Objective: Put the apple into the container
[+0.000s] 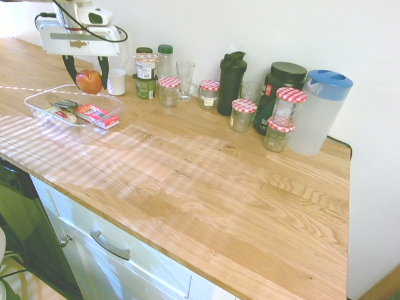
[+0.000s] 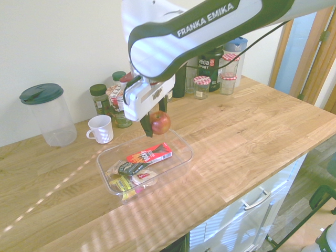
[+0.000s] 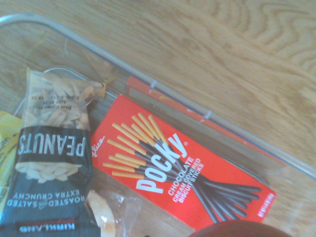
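Note:
The red apple [image 1: 89, 81] [image 2: 160, 122] with yellowish patches hangs in the air between the dark fingers of my gripper [image 1: 87, 73] [image 2: 156, 122], which is shut on it. It is held just above the far edge of the clear plastic container [image 1: 37, 99] [image 2: 184, 157] [image 3: 207, 115] on the wooden counter. The container holds a red Pocky box [image 1: 95, 114] [image 2: 149, 153] [image 3: 182, 177], a peanut bag [image 3: 52, 163] and other snack packets. A dark red curve [image 3: 237, 229] at the wrist picture's bottom edge is the apple.
A white mug [image 1: 116, 82] [image 2: 101, 129] stands just beyond the container. Behind it are spice jars, several red-checked-lid jars [image 1: 242, 115], a glass, dark bottles and a blue-lidded pitcher [image 1: 319, 112]. A green-lidded clear canister [image 2: 47, 114] stands by the wall.

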`<state>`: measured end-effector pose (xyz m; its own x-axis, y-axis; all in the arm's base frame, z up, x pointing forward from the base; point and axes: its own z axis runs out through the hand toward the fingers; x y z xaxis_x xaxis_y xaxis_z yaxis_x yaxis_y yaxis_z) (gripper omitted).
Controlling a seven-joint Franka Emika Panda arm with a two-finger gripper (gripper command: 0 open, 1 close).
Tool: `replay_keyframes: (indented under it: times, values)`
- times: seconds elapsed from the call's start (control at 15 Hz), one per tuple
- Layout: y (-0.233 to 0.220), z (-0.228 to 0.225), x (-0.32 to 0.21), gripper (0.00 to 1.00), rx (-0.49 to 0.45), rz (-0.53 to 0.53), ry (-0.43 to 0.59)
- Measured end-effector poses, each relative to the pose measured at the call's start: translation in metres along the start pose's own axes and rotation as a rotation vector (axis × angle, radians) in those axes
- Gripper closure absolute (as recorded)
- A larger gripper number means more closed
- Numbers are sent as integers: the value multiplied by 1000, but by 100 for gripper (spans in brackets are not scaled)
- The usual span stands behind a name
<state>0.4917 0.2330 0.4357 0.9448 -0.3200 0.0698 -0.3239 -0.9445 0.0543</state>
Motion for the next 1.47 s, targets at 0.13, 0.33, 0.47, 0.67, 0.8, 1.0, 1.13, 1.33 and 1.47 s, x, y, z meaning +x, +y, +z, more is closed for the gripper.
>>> replay_keyframes:
  times: [0.13,0.33,0.47,0.67,0.8,1.0,1.13,1.33,1.47]
  values:
    - [-6,35,8,100,-4,8,-29]
    - [-1,74,22,100,-11,30,-58]
    - [-1,75,22,100,-7,31,-56]
    - [-1,75,22,0,-8,32,-58]
    - [0,75,22,0,-8,36,-62]
    - [2,71,22,0,-3,43,-67]
    - [3,64,21,0,-1,43,-63]
    - [7,53,20,0,-1,43,-55]
    - [12,45,23,0,5,52,-42]
